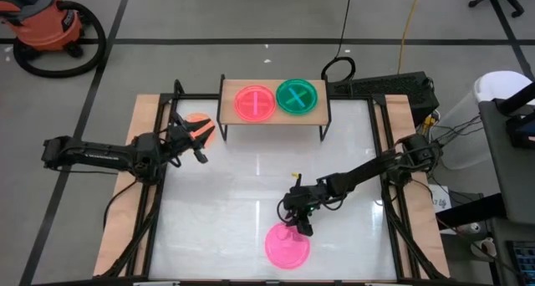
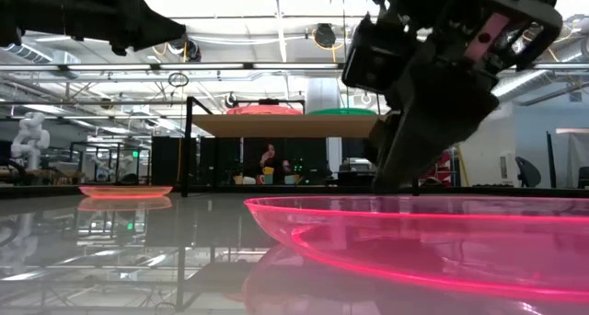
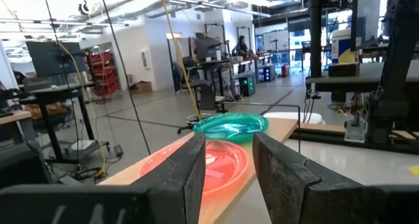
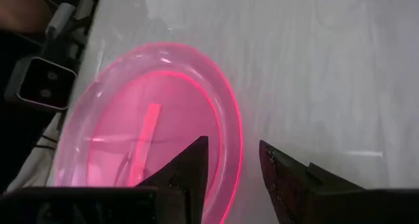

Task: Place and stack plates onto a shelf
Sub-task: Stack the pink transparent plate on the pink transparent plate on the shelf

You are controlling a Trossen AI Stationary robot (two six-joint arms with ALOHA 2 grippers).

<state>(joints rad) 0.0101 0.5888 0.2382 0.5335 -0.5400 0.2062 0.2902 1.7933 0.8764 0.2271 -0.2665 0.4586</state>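
Note:
The wooden shelf [image 1: 227, 89] stands at the table's far edge. It carries a pink plate [image 1: 255, 102] and a green plate [image 1: 298, 95] side by side. An orange plate [image 1: 197, 121] lies flat on the table left of the shelf. My left gripper [image 1: 205, 137] hovers open over it above shelf height and faces the shelf's plates [image 3: 216, 165]. Another pink plate [image 1: 287, 246] lies at the near edge. My right gripper [image 4: 234, 162] is open and low over this plate's far rim [image 4: 230, 129], with one finger inside the rim and one outside.
The white tabletop [image 1: 251, 177] has wooden side rails; its middle between the two arms is bare. An orange shop vacuum [image 1: 46, 22] and cables lie on the floor beyond the table. A person [image 2: 269, 158] sits far back in the room.

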